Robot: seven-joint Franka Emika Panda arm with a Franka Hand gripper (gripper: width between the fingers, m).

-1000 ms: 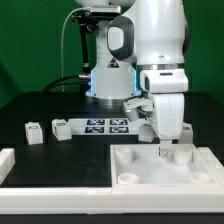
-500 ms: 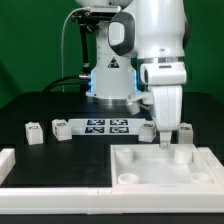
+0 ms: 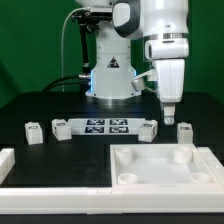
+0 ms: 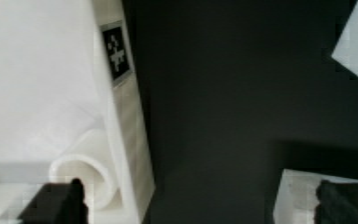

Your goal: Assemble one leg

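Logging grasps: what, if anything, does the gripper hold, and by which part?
Nothing: the gripper hangs above the table behind the tray, jaws apart and empty.

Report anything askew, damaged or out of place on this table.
Nothing stands out. The tray lies flat, the loose legs sit on the table at either end of the marker board, and the gripper hangs open above, holding nothing. No spill or damage shows.

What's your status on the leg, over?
Hand open, empty, hovering above the table just beyond the tray's far side. Nearest leg loose beside the tray, not gripped. Nothing seen blocking the way to it.
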